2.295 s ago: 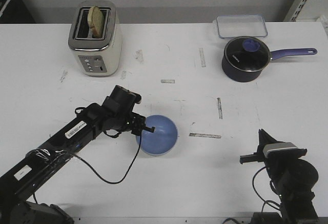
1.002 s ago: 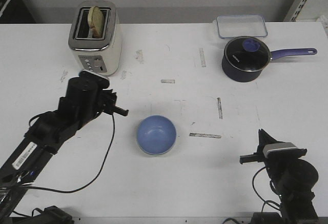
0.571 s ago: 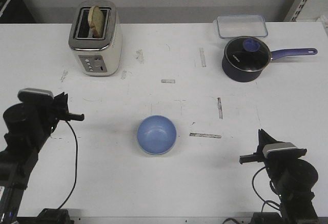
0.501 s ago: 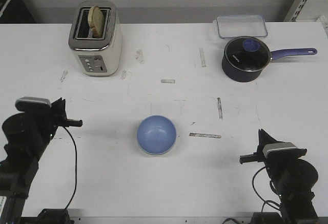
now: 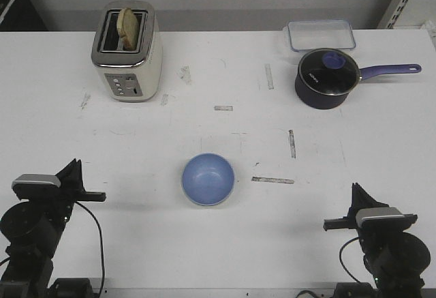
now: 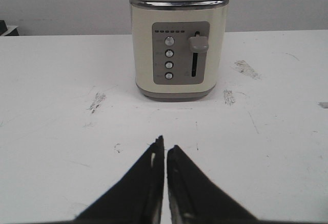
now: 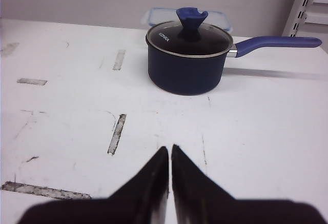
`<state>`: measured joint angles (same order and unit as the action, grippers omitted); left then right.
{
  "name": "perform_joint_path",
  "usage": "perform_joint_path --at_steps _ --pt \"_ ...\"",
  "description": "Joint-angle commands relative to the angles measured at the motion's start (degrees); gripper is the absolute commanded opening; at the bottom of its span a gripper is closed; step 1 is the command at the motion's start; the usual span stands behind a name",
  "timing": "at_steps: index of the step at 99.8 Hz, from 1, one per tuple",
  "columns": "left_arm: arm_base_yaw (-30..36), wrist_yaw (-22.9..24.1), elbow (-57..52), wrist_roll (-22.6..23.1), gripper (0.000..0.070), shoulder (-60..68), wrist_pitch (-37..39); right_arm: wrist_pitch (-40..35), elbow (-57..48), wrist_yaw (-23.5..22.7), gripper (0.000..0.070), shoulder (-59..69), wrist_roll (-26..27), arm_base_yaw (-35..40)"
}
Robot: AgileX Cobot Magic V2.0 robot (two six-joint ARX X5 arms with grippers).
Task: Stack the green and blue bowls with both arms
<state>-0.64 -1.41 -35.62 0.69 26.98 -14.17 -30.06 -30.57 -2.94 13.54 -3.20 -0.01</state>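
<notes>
Left gripper (image 6: 165, 152) low at near-left corner, jaws closed, empty. Right gripper (image 7: 169, 155) low at near-right corner, likewise closed, empty.

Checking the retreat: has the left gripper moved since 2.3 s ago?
Yes. The left gripper pulled back from the blue bowl to the table's near-left edge, away from the toaster.

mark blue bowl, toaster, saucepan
blue bowl (image 5: 208, 178), front view, inner floor of the bowl.
toaster (image 6: 179, 44), left wrist view, cream control face beside the lever.
saucepan (image 7: 185, 64), right wrist view, dark front wall under the lid.
</notes>
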Motion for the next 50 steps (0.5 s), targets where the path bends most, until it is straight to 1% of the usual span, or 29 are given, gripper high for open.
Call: perform_joint_path --at_steps 1,25,50 --pt "-0.2 0.2 0.0 -0.3 0.0001 0.4 0.5 1.4 -0.1 0.0 0.0000 -1.1 -0.7 0.0" --pt "-0.1 0.2 0.0 -0.3 0.0001 0.1 0.6 6.0 -0.1 0.0 0.0000 -1.9 -0.7 0.0" --pt "-0.1 0.1 0.0 -0.3 0.0001 -1.1 0.6 6.1 -0.2 0.0 0.0000 -1.9 -0.7 0.0"
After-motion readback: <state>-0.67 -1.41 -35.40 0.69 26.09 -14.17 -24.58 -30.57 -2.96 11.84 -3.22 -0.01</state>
